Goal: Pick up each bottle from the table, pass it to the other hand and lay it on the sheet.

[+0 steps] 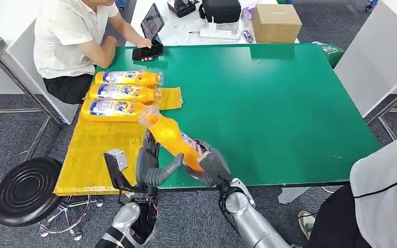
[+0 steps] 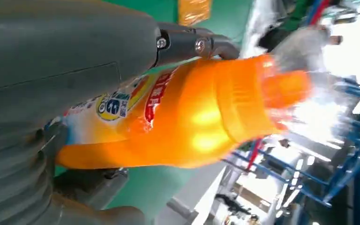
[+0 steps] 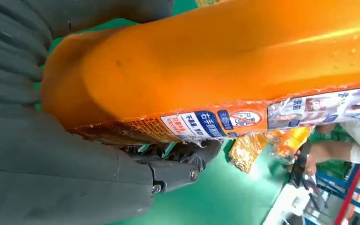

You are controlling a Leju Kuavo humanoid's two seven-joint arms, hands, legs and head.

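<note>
Both hands meet at about six o'clock over the green table (image 1: 269,103). The right hand (image 1: 212,166) grips the base of an orange bottle (image 1: 173,138), fingers wrapped round it; the left hand (image 1: 150,165) has its thumb and fingers spread open at the bottle's middle. The bottle tilts, cap toward eleven o'clock, near three bottles (image 1: 119,93) lying on the yellow sheet (image 1: 90,155).

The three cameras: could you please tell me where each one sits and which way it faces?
Head view: high on the body, looking down at the green table; both arms, left hand, right hand.
Left wrist view: behind the left hand, along the held bottle towards its cap.
Right wrist view: behind the right hand, at the bottle's base.
All share the bottle.
</note>
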